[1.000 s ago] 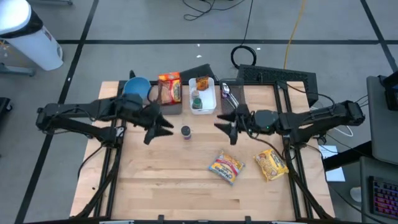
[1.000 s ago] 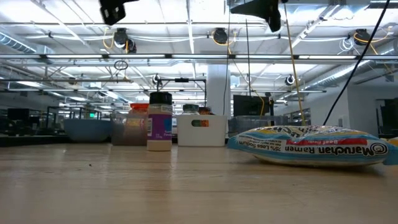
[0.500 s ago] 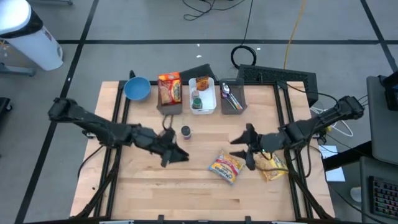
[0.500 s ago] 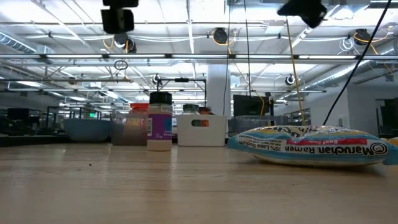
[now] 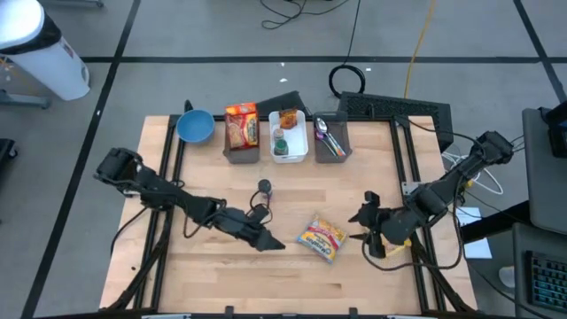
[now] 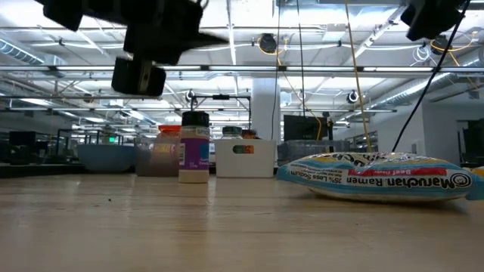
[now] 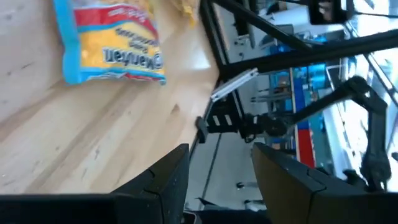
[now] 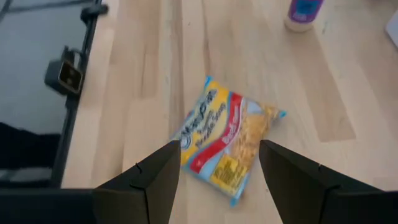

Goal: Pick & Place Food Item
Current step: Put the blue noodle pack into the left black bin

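A big open hall with strip lights, pipes and ducting overhead stretches behind the table in the low view; from above, grey floor, cables and a white bin [image 5: 40, 49] ring the work area. The table [image 5: 221, 279] is pale wood planks, bare along its near part.

The two arms reach in from either side, well above the middle. The left gripper [image 5: 270, 241] sits just left of the ramen [image 5: 322, 237], fingers apart and empty; its wrist view shows the pack lying ahead of the gap, not between the fingers. The right gripper [image 5: 365, 229] hangs just right of the same pack, also spread and holding nothing, and its wrist camera frames the pack between its fingers [image 8: 158, 180]. A second pack [image 5: 394, 244] lies partly under the right arm.

Along the far edge stand the containers, probably the place targets: a grey bin [image 5: 241, 146] holding an orange box, a white bin [image 5: 290, 135] with small items, a third holding cutlery [image 5: 330, 140], and a blue bowl [image 5: 195, 126] at the left end. A small jar [image 5: 264, 188] stands alone, upright, between the bins and the ramen.

The ramen lies flat, clear of everything, so either gripper could come down on it.
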Motion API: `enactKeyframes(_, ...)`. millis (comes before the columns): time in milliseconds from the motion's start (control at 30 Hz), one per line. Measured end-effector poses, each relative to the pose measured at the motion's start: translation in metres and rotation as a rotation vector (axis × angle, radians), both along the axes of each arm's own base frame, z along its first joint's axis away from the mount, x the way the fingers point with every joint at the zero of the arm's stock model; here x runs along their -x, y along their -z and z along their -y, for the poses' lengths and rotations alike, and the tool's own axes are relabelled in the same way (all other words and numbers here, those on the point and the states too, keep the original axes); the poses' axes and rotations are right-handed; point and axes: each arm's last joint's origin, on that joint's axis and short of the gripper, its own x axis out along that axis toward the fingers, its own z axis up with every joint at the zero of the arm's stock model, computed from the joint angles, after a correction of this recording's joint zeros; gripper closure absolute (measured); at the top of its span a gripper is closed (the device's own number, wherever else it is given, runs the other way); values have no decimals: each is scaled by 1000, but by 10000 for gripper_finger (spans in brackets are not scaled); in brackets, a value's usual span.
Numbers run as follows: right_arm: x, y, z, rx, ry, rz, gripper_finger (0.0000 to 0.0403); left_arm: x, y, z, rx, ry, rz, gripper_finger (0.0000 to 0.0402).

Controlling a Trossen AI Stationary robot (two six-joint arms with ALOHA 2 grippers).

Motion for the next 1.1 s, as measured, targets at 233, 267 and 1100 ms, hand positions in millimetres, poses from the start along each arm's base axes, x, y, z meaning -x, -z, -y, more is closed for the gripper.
enactKeyframes(233, 9, 7, -2, 70, 28, -66, 190, -9, 30, -1, 55, -33, -125, 215)
enactKeyframes(267, 9, 7, -2, 76, 33, -61, 190, -10, 33, -2, 66, -44, -136, 215)
enactKeyframes(1100, 7, 6, -1, 101, 107, -8, 190, -81, 64, -28, -5, -75, -361, 215)
